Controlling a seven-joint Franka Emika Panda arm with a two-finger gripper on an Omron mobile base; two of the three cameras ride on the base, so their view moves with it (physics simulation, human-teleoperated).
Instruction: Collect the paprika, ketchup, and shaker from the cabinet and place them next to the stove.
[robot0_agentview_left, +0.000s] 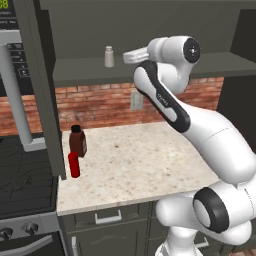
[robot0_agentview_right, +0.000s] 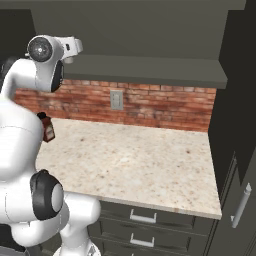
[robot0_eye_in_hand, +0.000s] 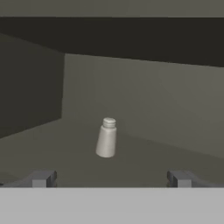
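The shaker (robot0_agentview_left: 109, 56), a small pale cylinder with a silvery cap, stands upright on the open cabinet's shelf (robot0_agentview_left: 165, 67). In the hand view the shaker (robot0_eye_in_hand: 106, 138) is straight ahead of my gripper (robot0_eye_in_hand: 111, 179) and a short way beyond the fingertips (robot0_eye_in_hand: 41, 178). The gripper is open and holds nothing. My hand (robot0_agentview_left: 131, 55) hovers at shelf height, right of the shaker. The dark paprika bottle (robot0_agentview_left: 77, 141) and the red ketchup bottle (robot0_agentview_left: 74, 164) stand on the counter beside the stove (robot0_agentview_left: 25, 180). The paprika (robot0_agentview_right: 47, 126) peeks out behind my arm.
The cabinet's tall door (robot0_agentview_left: 42, 90) hangs open between the stove and the counter. A microwave with a long handle (robot0_agentview_left: 15, 95) is above the stove. An outlet (robot0_agentview_left: 136, 101) sits on the brick wall. Drawers (robot0_agentview_right: 142, 217) run under the speckled counter (robot0_agentview_right: 140, 160).
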